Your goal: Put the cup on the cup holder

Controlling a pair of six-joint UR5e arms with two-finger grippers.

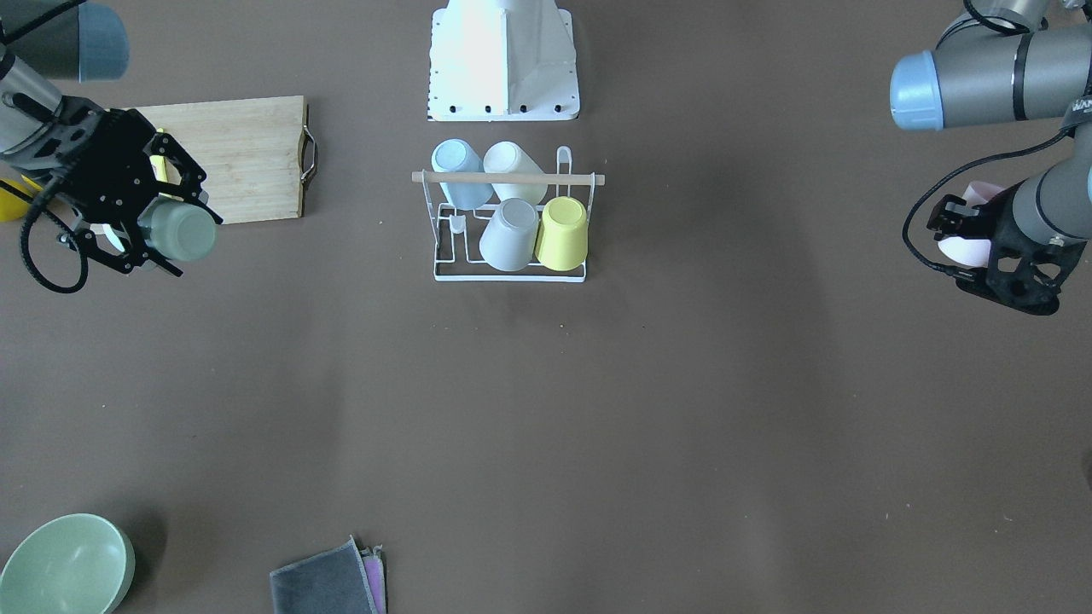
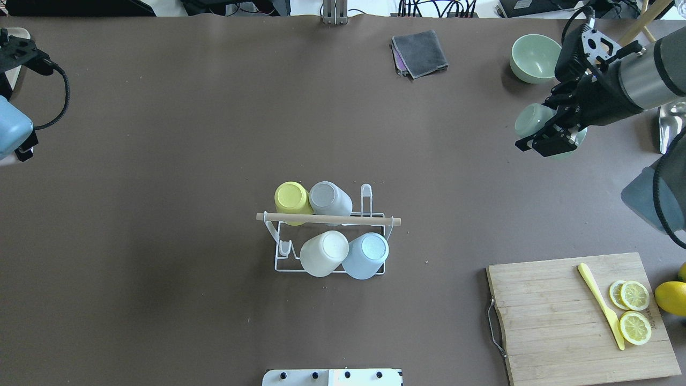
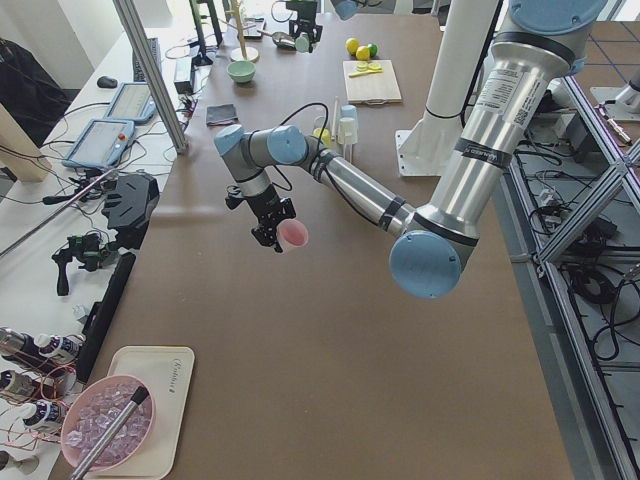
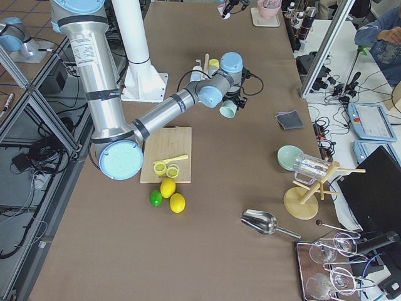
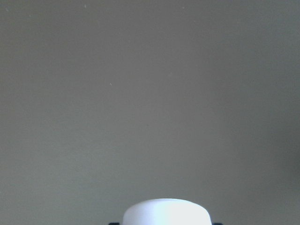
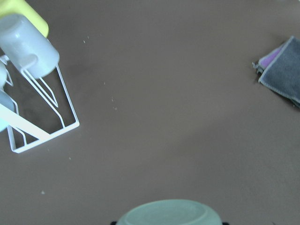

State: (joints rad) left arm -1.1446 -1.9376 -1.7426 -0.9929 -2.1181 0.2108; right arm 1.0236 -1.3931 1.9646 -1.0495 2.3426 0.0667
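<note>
Right gripper [image 1: 175,243] is closed tight around a green cup [image 1: 189,230] at the left side of the front view. The cup holder [image 1: 510,275] stands in the middle of the table [image 1: 682,409], off to the right of this gripper in that view. Its wooden rod [image 1: 508,178] runs side to side. Four cups sit on it, and one prong [image 1: 457,224] at its front left looks free. The left gripper [image 1: 960,230], holding a pink cup [image 1: 968,249], is farther away.

Brown tabletop [image 2: 161,134] in a lab workspace
Soft, even light falls on it; an aluminium frame post [image 3: 150,70] rises at its edge, a white side bench [image 3: 35,300] stands alongside, floor tiles [image 4: 15,269] lie below
</note>
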